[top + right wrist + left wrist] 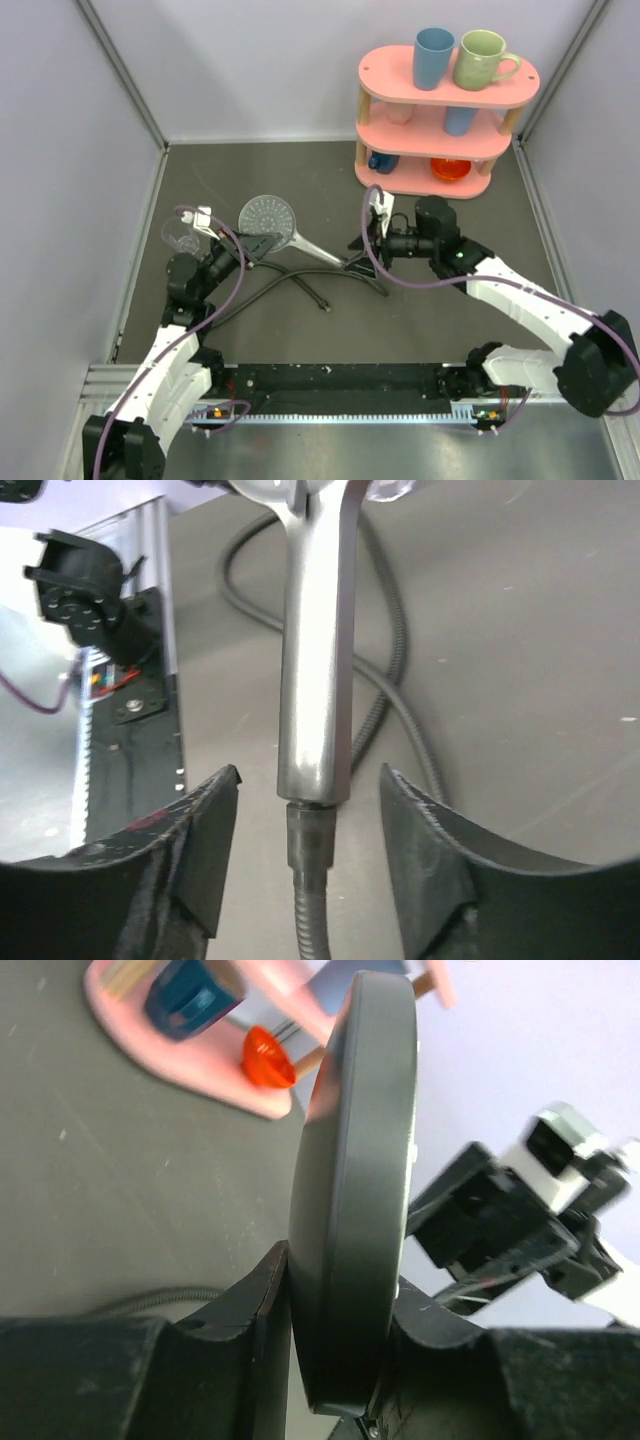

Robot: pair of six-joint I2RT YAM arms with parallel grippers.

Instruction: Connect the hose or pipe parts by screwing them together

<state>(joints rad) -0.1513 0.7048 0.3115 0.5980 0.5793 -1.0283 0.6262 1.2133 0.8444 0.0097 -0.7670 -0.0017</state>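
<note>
Our left gripper (340, 1295) clamps the shower head (355, 1160) to steady it. Our right gripper (310, 780) stands open, the hose fitting (308, 838) between its jaws.

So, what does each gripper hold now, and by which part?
The left gripper clamps the shower head by the rim of its round face. The right gripper holds nothing: its jaws stand open, around the handle.
</note>
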